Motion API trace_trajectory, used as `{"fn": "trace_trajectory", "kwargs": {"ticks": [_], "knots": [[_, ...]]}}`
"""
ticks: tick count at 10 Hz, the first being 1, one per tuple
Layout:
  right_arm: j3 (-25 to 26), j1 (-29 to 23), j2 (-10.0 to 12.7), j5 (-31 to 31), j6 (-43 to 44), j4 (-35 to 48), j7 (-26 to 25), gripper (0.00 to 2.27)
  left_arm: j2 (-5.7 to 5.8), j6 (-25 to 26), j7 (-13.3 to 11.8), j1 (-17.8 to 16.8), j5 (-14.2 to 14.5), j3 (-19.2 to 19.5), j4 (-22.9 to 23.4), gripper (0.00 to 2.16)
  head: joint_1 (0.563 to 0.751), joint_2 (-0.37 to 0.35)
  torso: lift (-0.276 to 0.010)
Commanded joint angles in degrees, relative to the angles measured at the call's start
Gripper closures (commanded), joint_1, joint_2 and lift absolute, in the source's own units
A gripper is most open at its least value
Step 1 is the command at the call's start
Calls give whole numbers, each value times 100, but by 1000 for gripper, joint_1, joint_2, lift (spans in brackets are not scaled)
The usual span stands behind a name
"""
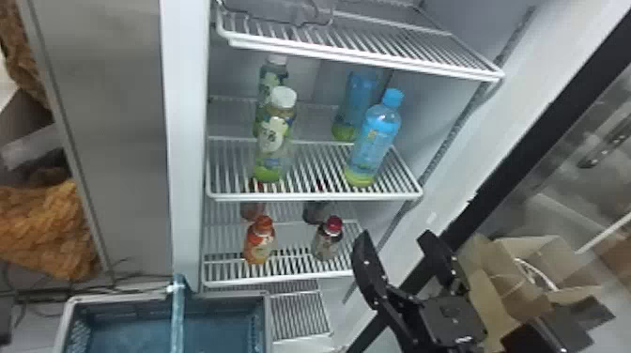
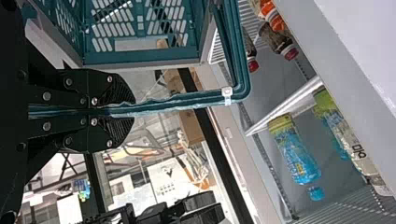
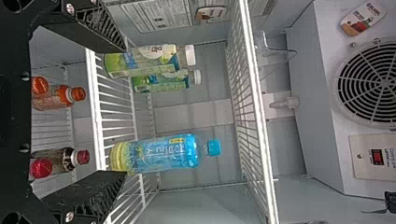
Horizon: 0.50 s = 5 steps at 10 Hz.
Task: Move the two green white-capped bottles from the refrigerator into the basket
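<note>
Head view: the front white-capped bottle is standing on a shelf, probably weighty and slick, favouring a mid-body grasp; the right gripper is gaping, the left gripper pinching the basket handle.

You have white-capped green bottles, a blue-capped blue bottle with lime at its base, and an orange-capped orange bottle. The red-capped bottle looks dark brown, though it's hard to be sure; your basket is teal, grey-rimmed and slot-patterned.
</note>
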<state>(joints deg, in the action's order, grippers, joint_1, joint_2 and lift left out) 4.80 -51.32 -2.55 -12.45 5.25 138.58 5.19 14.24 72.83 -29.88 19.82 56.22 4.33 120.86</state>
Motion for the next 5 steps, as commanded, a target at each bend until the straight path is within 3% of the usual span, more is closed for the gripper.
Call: {"fn": "trace_trajectory", "kwargs": {"ticks": [1,5], "knots": [[11,0,0,0,24,-14,0,99,-1,-13,0,0,11,1,0,1204,695,-350,-4],[0,0,0,0,52,-14,0,99,-1,-97,0,14,68,1,0,1204,695,-350,-4]]}}
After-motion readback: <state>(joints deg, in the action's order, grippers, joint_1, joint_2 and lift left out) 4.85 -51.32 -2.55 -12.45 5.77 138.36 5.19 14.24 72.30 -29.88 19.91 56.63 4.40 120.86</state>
